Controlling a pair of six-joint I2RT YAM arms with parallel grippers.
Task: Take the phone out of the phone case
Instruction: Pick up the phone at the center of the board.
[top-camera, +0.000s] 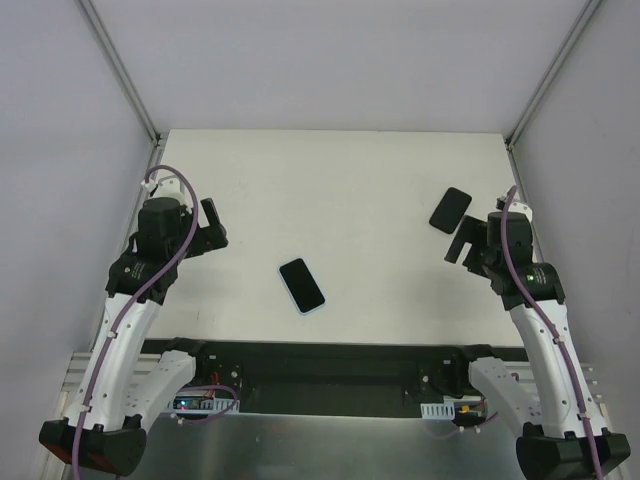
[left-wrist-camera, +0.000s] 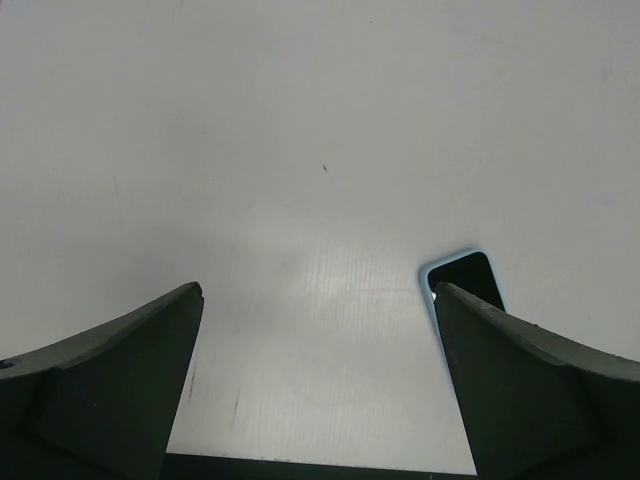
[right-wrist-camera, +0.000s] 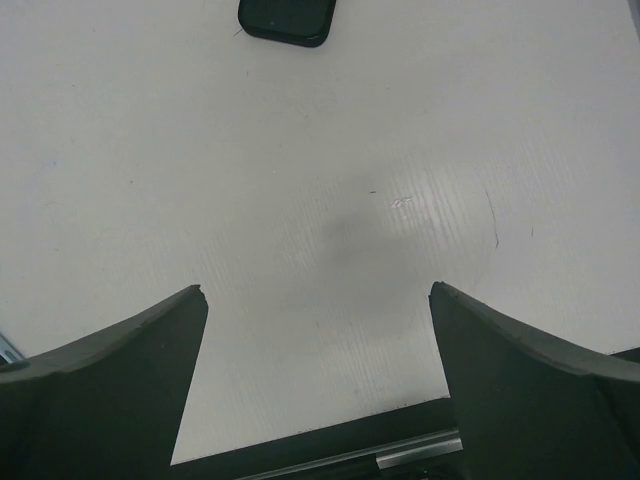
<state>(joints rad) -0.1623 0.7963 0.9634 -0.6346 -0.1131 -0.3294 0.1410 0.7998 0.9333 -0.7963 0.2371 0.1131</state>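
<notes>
A phone with a black screen in a light blue case (top-camera: 302, 285) lies flat on the white table near the front middle. Its top corner shows in the left wrist view (left-wrist-camera: 463, 276), partly hidden behind my right finger (left-wrist-camera: 520, 390). My left gripper (top-camera: 216, 228) is open and empty, held above the table to the left of the phone; in its own view (left-wrist-camera: 315, 290) only bare table lies between the jaws. My right gripper (top-camera: 458, 240) is open and empty at the right, with bare table between its jaws (right-wrist-camera: 316, 290).
A black phone-shaped slab (top-camera: 450, 209) lies at the right, just beyond my right gripper; its end shows at the top of the right wrist view (right-wrist-camera: 285, 18). The table's near edge and a black rail (top-camera: 320, 365) run along the front.
</notes>
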